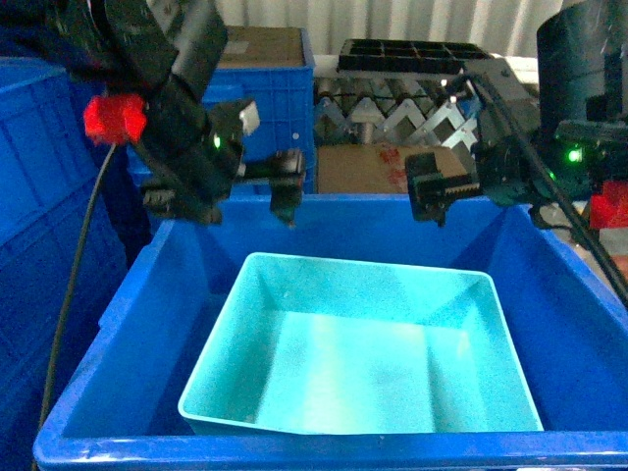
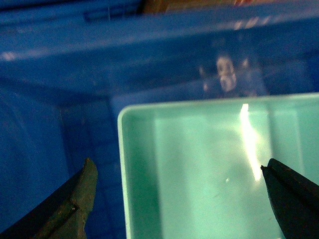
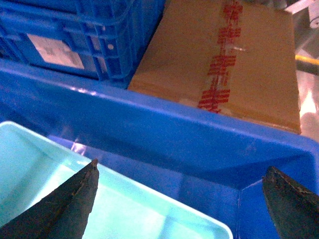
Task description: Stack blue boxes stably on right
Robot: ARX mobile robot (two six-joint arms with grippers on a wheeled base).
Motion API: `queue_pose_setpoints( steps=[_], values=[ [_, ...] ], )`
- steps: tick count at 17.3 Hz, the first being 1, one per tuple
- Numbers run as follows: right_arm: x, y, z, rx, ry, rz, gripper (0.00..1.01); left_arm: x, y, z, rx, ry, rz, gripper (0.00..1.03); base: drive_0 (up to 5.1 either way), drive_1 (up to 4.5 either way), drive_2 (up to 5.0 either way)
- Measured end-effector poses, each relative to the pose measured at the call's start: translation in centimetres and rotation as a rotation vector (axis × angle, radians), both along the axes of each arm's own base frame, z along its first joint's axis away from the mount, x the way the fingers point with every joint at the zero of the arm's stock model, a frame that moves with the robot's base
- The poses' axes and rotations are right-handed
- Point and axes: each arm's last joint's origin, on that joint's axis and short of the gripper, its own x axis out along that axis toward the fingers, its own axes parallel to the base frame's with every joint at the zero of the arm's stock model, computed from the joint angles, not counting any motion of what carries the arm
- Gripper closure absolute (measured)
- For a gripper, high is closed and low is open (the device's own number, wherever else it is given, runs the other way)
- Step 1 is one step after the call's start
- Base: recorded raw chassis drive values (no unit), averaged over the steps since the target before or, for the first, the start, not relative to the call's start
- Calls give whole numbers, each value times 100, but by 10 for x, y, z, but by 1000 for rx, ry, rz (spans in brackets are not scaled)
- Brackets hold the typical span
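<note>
One blue box [image 1: 363,363], a light turquoise tub, lies open side up inside a big dark-blue crate [image 1: 118,324]. My left gripper [image 1: 285,201] hangs open above the crate's far left. In the left wrist view the tub's corner [image 2: 214,169] lies below the left gripper [image 2: 176,164], whose fingers straddle the tub's left rim well above it. My right gripper [image 1: 432,201] hangs open over the crate's far right. In the right wrist view the right gripper [image 3: 181,166] is above the tub's far right corner [image 3: 75,199] and the crate wall [image 3: 199,134]. Neither gripper holds anything.
Behind the crate stand a taped cardboard box [image 3: 234,59] and another dark-blue crate [image 1: 265,88] with a label. More blue crates [image 1: 39,177] stand at the left. A black tray [image 1: 412,54] sits on grey racking at the back. A black cable [image 1: 78,265] hangs at left.
</note>
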Motion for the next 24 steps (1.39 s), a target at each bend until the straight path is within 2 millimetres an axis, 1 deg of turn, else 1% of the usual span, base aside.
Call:
queue_pose_setpoints(
  steps=[1,2,3,5,6,7,9,10,12,13,14,15,16,17,18,19,20,21,22,23,24],
  values=[
    [-1,-1,15,7,-37,-4,3,-2,1,28,-35,-59,25,5,0,0,0],
    [-4,-8,27,20,-66,-19,3,-9,6,51,-63,-118,50,5,0,0,0],
    [-10,-24,41,36,-96,-56,3,-22,15,63,-76,-136,72,5,0,0,0],
    [-34,-68,72,47,-149,-142,3,-61,55,75,-57,-123,183,5,0,0,0],
    [-55,-92,91,48,-180,-195,3,-84,73,82,-56,-121,229,5,0,0,0],
    [-74,-101,107,53,-204,-204,3,-110,81,91,-43,-115,261,5,0,0,0],
    [-117,-97,129,61,-213,-172,3,-157,68,110,-76,-132,231,5,0,0,0],
    [-137,-97,137,65,-223,-177,3,-175,63,119,-101,-153,226,5,0,0,0],
    [-178,-91,151,80,-209,-212,3,-207,67,133,-98,-186,322,5,0,0,0],
    [-197,-84,157,113,-215,-204,3,-220,71,138,-104,-227,377,5,0,0,0],
    [-210,-77,163,148,-217,-214,3,-229,73,140,-106,-239,417,5,0,0,0],
    [-213,-72,168,157,-262,-243,3,-229,74,141,-118,-246,432,5,0,0,0],
    [-212,-72,166,155,-255,-259,3,-228,73,139,-117,-236,436,5,0,0,0],
    [-212,-74,158,155,-385,-280,13,-227,73,139,-117,-244,435,5,0,0,0],
    [-223,-77,140,138,-443,-277,26,-226,75,131,-124,-533,413,16,0,0,0],
    [-234,-81,127,134,-478,-280,38,-242,84,113,-80,-712,369,28,0,0,0],
    [-243,-84,117,131,-497,-285,51,-255,90,99,-23,-849,326,41,0,0,0],
    [-252,-86,106,127,-497,-276,64,-263,96,91,6,-939,309,54,0,0,0],
    [-259,-89,93,123,-484,-265,77,-272,100,81,24,-968,296,67,0,0,0],
    [-265,-97,83,117,-474,-274,90,-281,103,70,38,-966,285,79,0,0,0],
    [-272,-99,75,109,-474,-290,100,-288,106,61,47,-961,280,92,0,0,0]
  ],
)
